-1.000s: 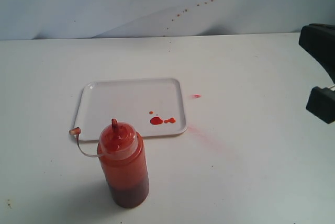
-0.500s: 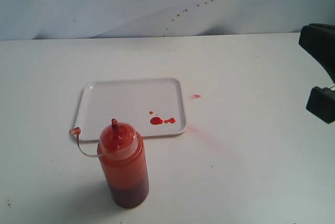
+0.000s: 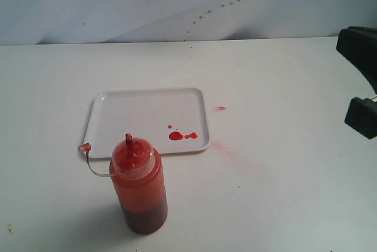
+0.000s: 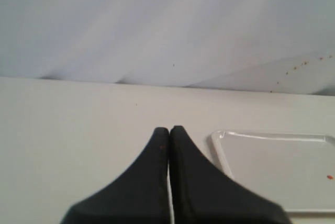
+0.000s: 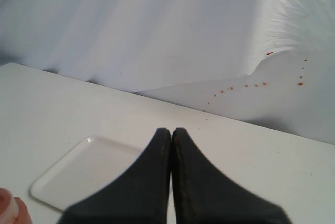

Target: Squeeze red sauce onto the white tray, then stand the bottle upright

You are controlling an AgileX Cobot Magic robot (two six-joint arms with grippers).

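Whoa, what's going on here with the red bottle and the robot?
Nobody is holding anything right now. The bottle stands upright on the table, just in front of the white tray, with its cap hanging off to the side. A few drops of red sauce sit on the tray near one corner. The left gripper and the right gripper are both shut, empty and away from the bottle.
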